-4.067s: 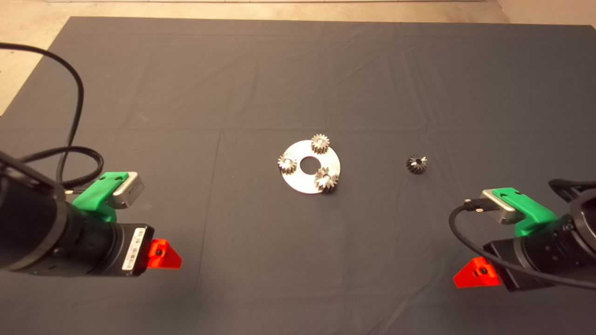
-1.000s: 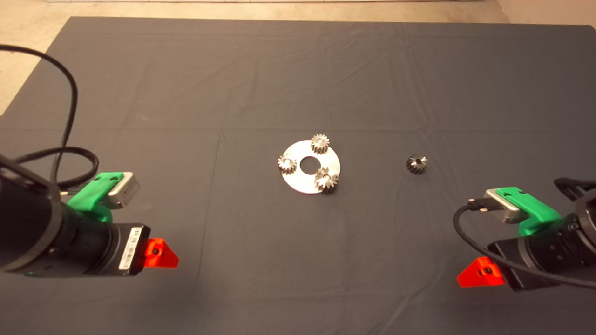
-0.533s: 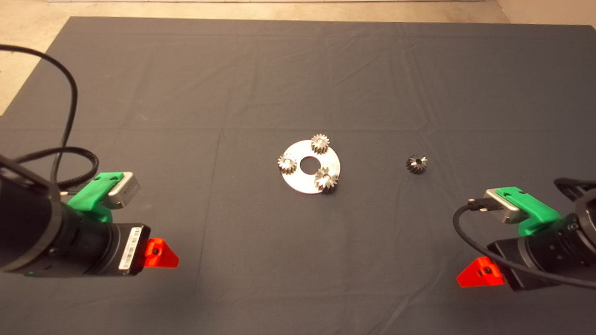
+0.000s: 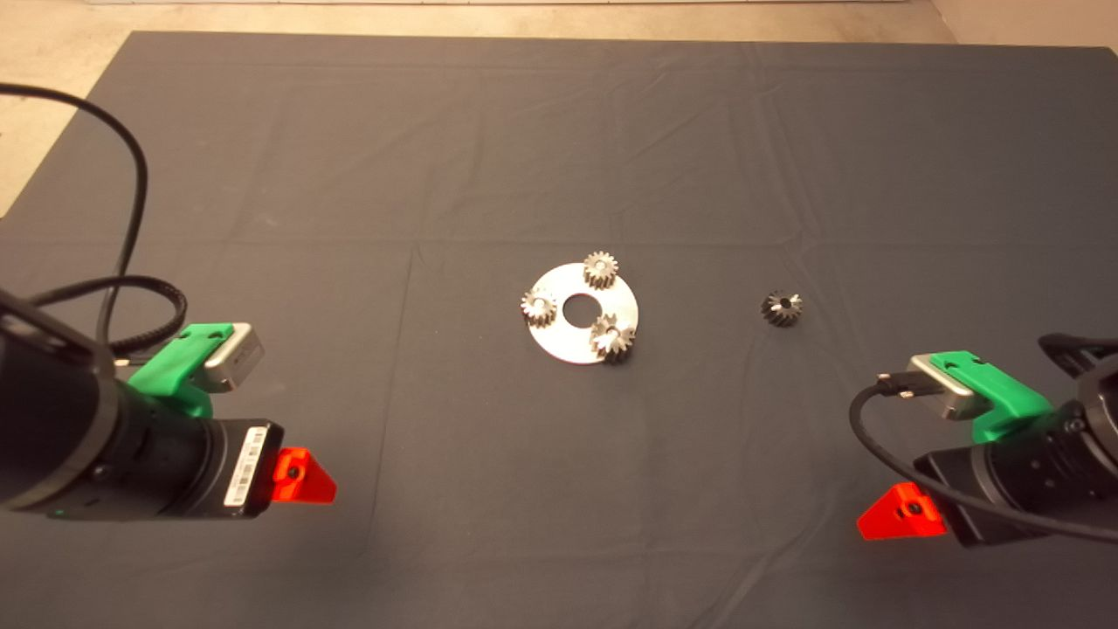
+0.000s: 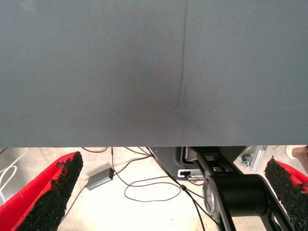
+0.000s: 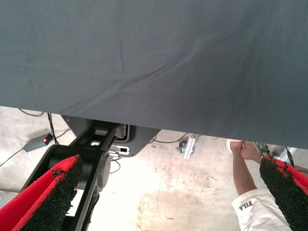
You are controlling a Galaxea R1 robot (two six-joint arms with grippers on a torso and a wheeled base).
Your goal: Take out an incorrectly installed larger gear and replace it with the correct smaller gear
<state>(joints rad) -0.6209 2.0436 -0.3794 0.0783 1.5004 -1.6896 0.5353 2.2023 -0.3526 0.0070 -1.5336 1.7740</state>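
Note:
A round silver plate (image 4: 560, 337) with a centre hole lies mid-mat and carries three gears. The larger gear (image 4: 612, 339), with dark flared teeth and a bright face, sits at the plate's near right rim. Two small pale gears (image 4: 601, 269) (image 4: 539, 307) sit at its far and left rims. The smaller gear (image 4: 782, 307), almost black, lies alone on the mat to the plate's right. My left gripper (image 4: 301, 476) hovers at the lower left, far from the plate, and is open and holding nothing (image 5: 168, 197). My right gripper (image 4: 900, 513) hovers at the lower right, nearer the smaller gear, also open and holding nothing (image 6: 166, 197).
The dark mat (image 4: 559, 157) covers the table, with pale floor beyond its far edge. Past the mat's near edge, the left wrist view shows floor cables (image 5: 144, 185) and the robot's black base (image 5: 240, 197). A person's leg (image 6: 243, 173) shows in the right wrist view.
Since four seconds ago both arms have drawn back slightly toward the picture's side edges. Over the last second nothing has moved; gears and plate stay put.

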